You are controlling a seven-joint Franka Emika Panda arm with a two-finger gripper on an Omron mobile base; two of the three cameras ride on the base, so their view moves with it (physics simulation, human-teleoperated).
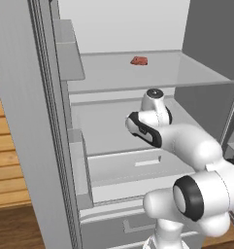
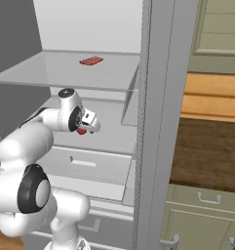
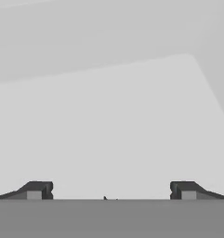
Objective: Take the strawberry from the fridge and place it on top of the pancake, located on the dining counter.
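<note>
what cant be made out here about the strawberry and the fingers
- Strawberry: in the right base view, a small red bit peeks from below the hand; the hand covers the rest, so contact is unclear.
- Left base view: the arm's wrist blocks the strawberry and the fingers.
- Hand view: the fingers stand wide apart, cut off by the bottom edge.
- Pinkish-red lump on the fridge's upper shelf: too small to identify.

The arm reaches forward, its hand (image 3: 111,190) spread wide with the strawberry between.

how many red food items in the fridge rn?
2: a flat pinkish-red lump on the upper shelf; a small red strawberry right under the hand on the shelf below. The arm may hide more.
</note>
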